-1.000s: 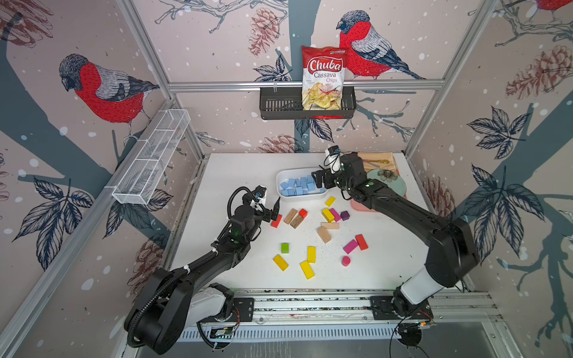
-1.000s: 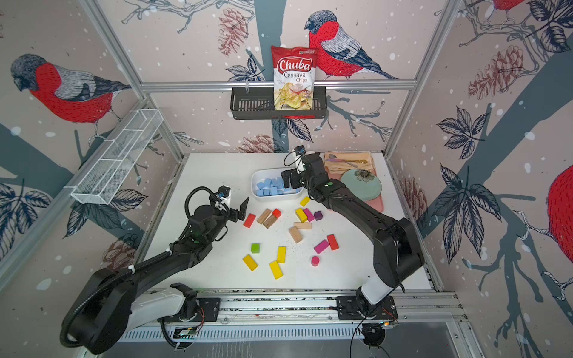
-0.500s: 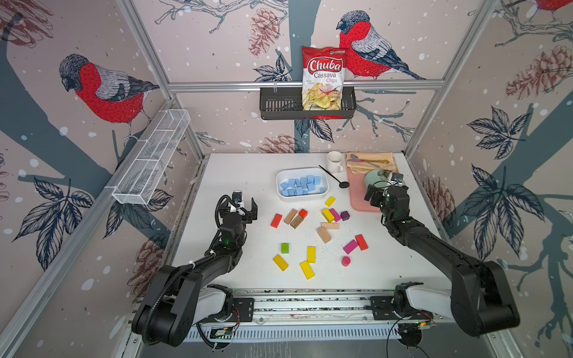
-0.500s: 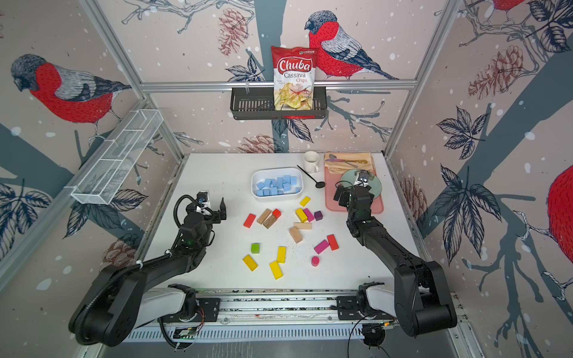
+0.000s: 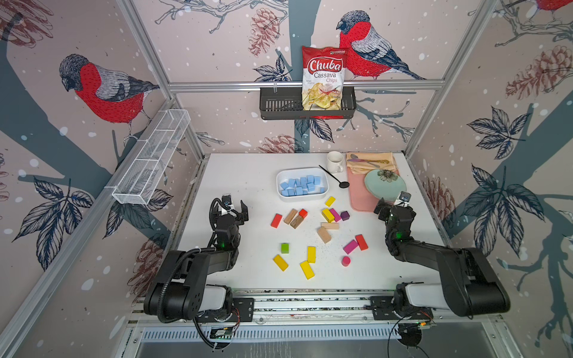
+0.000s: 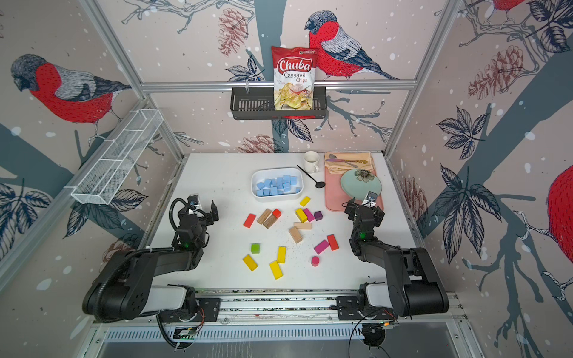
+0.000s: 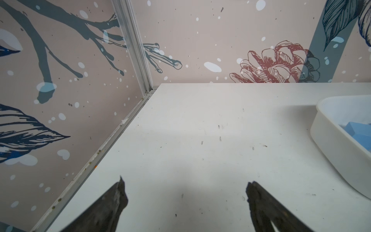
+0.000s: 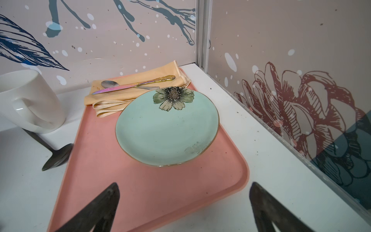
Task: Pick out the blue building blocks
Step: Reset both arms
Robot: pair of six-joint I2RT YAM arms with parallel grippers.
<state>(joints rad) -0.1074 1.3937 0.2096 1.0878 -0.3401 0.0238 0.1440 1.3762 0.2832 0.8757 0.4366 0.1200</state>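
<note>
Several blue building blocks lie together inside a white tray at the middle back of the table. The tray's rim and one blue block show at the edge of the left wrist view. My left gripper is open and empty over bare table, to the left of the tray. My right gripper is open and empty above the near corner of a pink tray.
Loose yellow, red, pink, green, purple and tan wooden blocks are scattered mid-table. The pink tray carries a mint plate and a napkin with cutlery. A white mug and a black spoon lie beside it.
My right arm has drawn back from the white tray to the right side by the pink tray. My left arm has pulled back leftward. Both grippers stay open.
</note>
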